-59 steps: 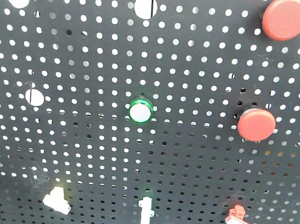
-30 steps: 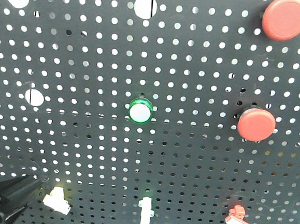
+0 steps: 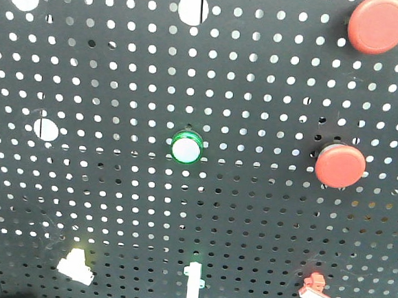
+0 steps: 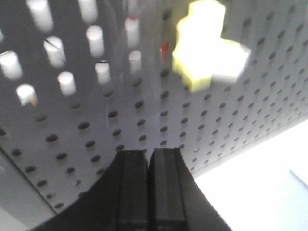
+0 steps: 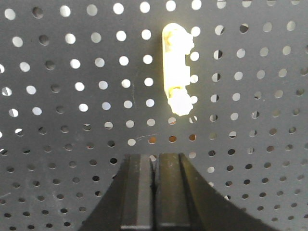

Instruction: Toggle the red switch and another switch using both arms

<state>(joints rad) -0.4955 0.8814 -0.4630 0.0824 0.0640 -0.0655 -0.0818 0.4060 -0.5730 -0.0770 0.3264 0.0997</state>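
Aiming left end effector (image 4: 149, 190), fingers together, at pale switch (image 4: 207, 48) — not touching. Holding right end effector (image 5: 155, 192) pinched together, clear of red switch (image 3: 314, 290); judging both flips pending.

Dark grey perforated panel (image 3: 265, 92), bright light glowing through its holes

pegboard (image 3: 274, 70): matt dark sheet; lower red push-button (image 3: 340, 165): smooth plastic; right tool (image 5: 155, 160): matt black
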